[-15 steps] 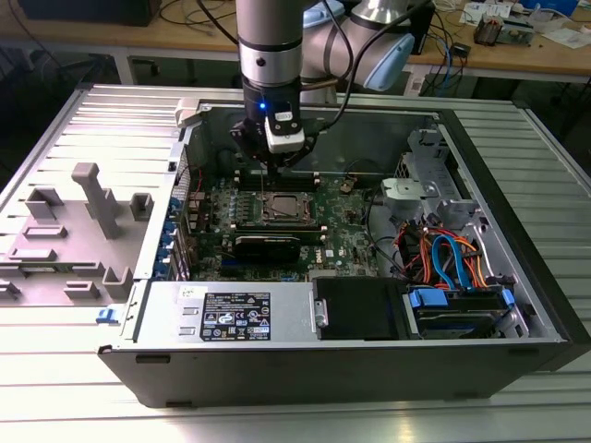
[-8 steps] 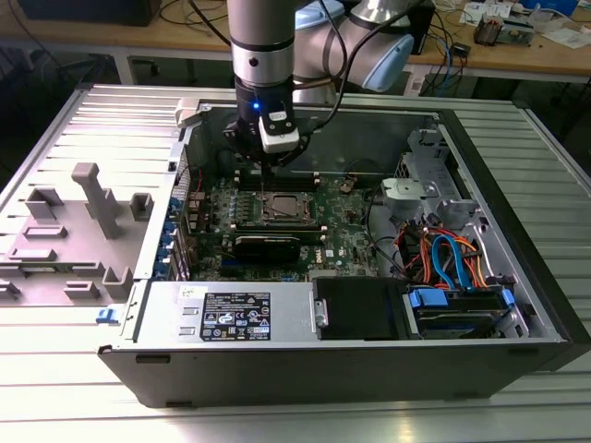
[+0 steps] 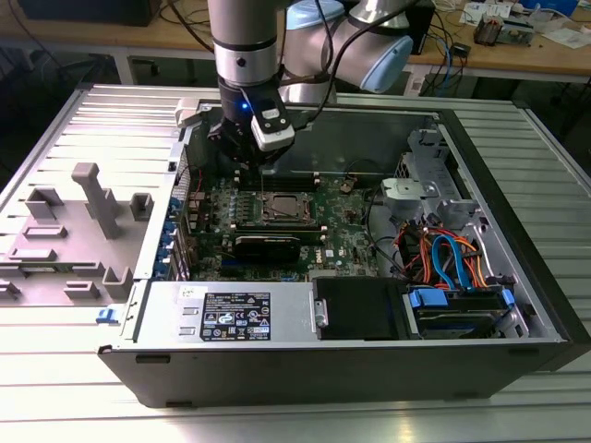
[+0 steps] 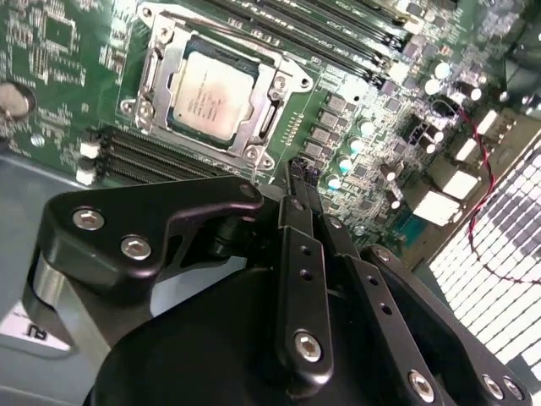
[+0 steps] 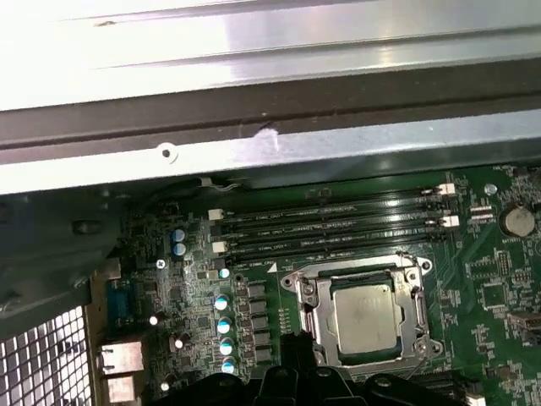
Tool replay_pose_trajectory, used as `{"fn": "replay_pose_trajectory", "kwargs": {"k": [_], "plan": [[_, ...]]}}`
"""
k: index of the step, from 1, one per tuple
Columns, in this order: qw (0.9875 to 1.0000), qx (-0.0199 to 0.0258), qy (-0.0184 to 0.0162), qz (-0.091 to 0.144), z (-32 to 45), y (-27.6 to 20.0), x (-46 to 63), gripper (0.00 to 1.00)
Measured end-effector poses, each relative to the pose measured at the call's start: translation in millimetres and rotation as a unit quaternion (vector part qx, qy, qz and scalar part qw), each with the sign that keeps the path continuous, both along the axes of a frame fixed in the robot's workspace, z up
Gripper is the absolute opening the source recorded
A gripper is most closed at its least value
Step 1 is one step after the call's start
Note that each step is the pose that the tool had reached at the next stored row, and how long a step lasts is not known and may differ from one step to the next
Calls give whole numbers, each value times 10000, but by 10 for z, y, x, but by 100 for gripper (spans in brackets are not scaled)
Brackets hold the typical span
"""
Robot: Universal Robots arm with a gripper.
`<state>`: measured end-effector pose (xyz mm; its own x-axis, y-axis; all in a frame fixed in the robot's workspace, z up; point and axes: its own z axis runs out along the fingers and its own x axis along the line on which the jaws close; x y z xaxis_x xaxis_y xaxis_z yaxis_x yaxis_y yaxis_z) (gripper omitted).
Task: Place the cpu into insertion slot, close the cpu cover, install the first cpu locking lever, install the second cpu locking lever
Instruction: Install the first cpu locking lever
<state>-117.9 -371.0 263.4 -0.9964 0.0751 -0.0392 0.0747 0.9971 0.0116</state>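
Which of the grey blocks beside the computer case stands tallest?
The post with the wide cap. It rises well above the low blocks around it.

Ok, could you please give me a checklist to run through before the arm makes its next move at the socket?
1. cpu lying flat in the insertion slot: ok.
2. cpu cover down, framing the chip: ok.
3. Both locking levers latched: cannot tell.
4. gripper empty: ok, shut on nothing.
5. Gripper placed off the chip: ok, its tips sit beside the socket's corner, near the memory slots.
6. Tips clear of the board: ok.
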Motion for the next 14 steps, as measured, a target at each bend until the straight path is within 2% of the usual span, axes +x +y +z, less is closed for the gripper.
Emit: {"fn": "replay_pose_trajectory", "kwargs": {"k": [5,7,9,11,14], "plan": [[9991,12,0,428,-2,0,-1,11],[9987,16,0,505,-3,7,-7,11],[9986,16,0,537,-3,33,-11,11],[9985,16,0,546,-4,92,-12,11],[9985,16,1,546,-3,142,-13,11]]}}
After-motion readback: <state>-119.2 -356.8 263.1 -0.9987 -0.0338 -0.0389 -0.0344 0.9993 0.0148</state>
